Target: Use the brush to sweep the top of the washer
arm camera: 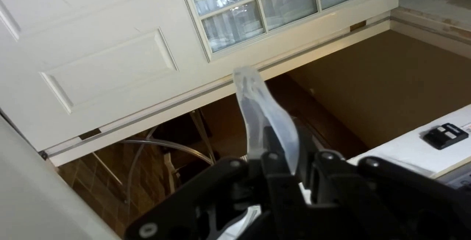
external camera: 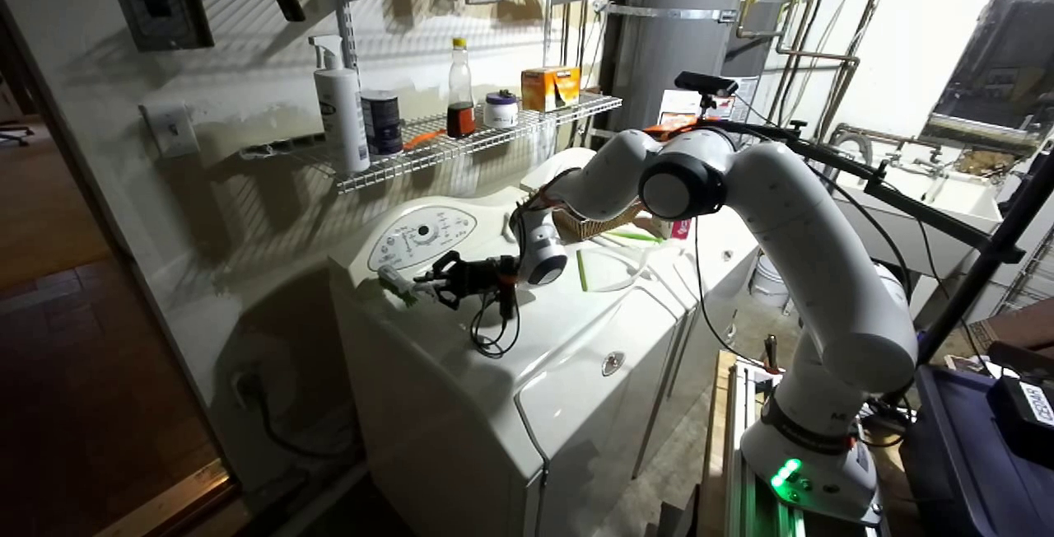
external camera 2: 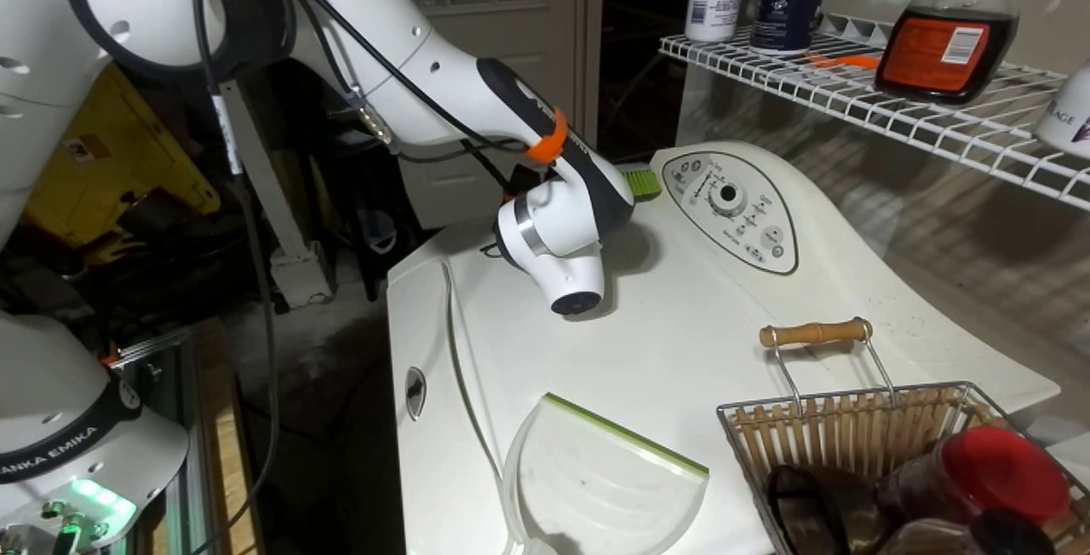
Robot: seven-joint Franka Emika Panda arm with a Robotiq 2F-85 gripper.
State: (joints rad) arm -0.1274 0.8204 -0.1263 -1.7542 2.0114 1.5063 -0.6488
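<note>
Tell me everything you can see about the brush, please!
The brush has green bristles and a pale, partly see-through body that looks like plastic. The end effector holds it, with the bristle end sticking out beside the dial panel of the washer. The bristles point roughly downward; I can't tell whether they touch the washer.

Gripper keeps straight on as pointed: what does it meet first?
Looks free close in. Brush leading, the gripper would likely run off the end of the washer toward the doorway beside the white door in the wrist view. Depth is unclear; the door may come first.
</note>
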